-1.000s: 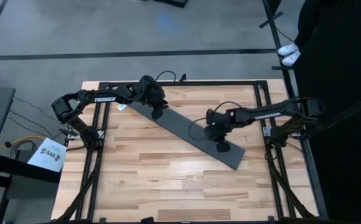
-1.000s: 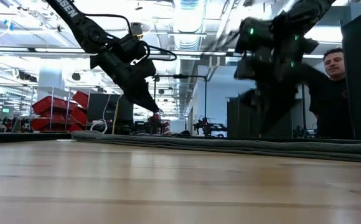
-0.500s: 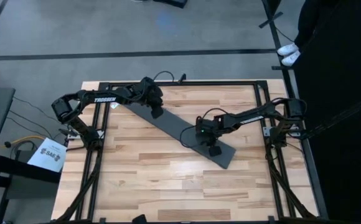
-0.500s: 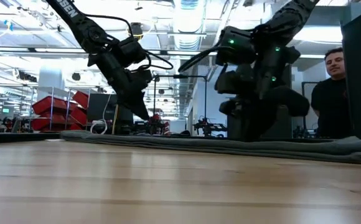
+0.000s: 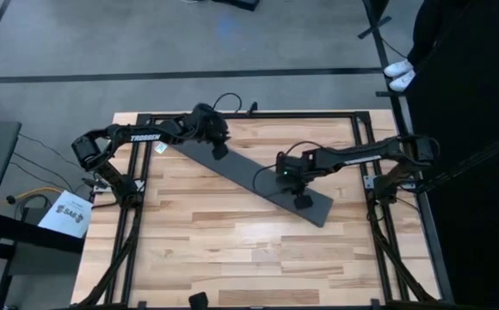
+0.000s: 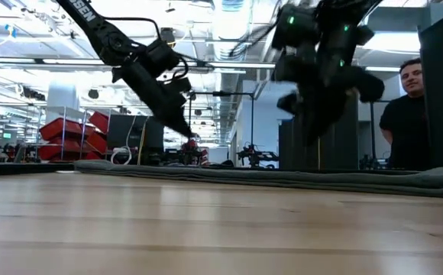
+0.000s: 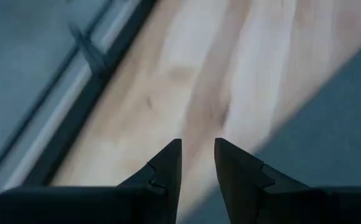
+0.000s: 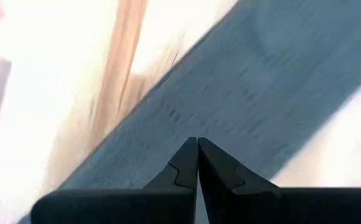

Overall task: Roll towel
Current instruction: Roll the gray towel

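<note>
Wooden counter [image 5: 232, 241] carries the towel [image 5: 249, 176], a flat diagonal strip. Right tool [image 5: 301, 201], clenched and empty, hangs over its lower end; left tool [image 5: 219, 151], slightly parted, seems raised above the upper end. Rolling should probably start evenly across one end.

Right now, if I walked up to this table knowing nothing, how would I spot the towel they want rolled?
Look at the pale wooden table inside its black frame. Across its middle, slanting from near the left gripper down to the right gripper, lies the towel, a long flat strip. It is the only dark grey, soft thing on the wood; everything else dark is rigid arm or frame.
</note>
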Robot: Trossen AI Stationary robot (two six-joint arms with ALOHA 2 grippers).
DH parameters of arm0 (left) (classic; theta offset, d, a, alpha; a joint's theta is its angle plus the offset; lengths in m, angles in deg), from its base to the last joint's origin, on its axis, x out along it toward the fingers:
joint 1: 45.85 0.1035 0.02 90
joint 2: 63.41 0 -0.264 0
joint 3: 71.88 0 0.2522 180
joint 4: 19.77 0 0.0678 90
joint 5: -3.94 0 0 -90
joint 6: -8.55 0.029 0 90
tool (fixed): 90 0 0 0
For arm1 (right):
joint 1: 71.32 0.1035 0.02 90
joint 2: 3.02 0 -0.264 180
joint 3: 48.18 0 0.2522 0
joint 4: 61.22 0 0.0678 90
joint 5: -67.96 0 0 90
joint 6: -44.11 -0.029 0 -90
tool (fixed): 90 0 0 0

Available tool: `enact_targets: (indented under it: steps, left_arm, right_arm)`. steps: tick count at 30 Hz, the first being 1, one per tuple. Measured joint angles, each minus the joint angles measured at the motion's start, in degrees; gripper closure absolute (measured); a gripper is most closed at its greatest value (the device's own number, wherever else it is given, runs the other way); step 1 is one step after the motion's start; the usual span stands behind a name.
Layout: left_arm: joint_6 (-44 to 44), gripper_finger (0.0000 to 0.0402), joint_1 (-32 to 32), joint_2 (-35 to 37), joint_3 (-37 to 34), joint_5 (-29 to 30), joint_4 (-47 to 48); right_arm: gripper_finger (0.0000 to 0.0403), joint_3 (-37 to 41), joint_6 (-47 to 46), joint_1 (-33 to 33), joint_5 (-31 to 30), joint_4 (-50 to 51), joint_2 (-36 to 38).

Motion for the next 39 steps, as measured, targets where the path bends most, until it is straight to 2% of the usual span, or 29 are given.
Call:
enact_targets:
  steps: [4, 8, 11, 16, 19, 24, 27, 33, 39]
  left_arm:
    - [1.69, 0.0320, -0.34, 0.00, 0.00, -2.93, -10.80]
    - [2.82, 0.0320, -1.25, 0.03, 0.00, -15.47, -22.57]
    - [4.02, 0.0320, -2.85, 0.04, 0.00, -22.55, -26.41]
    - [5.17, 0.0320, -4.20, 0.04, -0.02, -23.97, -31.18]
    - [4.02, 0.0320, -3.89, 0.04, -0.02, -19.99, -33.09]
    - [4.04, 0.0320, -3.67, 0.04, -0.02, -5.46, -32.05]
    - [6.16, 0.0320, -3.62, 0.04, -0.02, 0.55, -31.11]
    - [12.44, 0.0320, -3.64, 0.04, -0.02, 7.25, -31.09]
    - [15.97, 0.0320, -3.13, 0.04, -0.02, 9.82, -31.48]
  right_arm:
    - [0.0403, 0.32, 1.65, -1.12, 0.43, -1.08, 3.58]
    - [0.0403, 2.35, 4.10, -3.92, 2.54, -6.62, 5.12]
    - [0.0403, 4.36, 4.84, -6.52, 6.67, -9.93, 5.06]
    - [0.0403, 5.55, 4.53, -10.33, 6.80, -11.41, 5.06]
    - [0.0403, 5.55, 4.64, -12.18, 6.78, -11.74, 5.06]
    - [0.0403, 5.55, 4.81, -15.56, 6.47, -12.31, 5.06]
    - [0.0403, 5.55, 4.94, -17.12, 6.41, -13.42, 5.06]
    - [0.0403, 5.55, 7.82, -19.16, 6.41, -14.38, 5.06]
    - [0.0403, 5.55, 7.92, -21.35, 6.44, -17.93, 5.06]
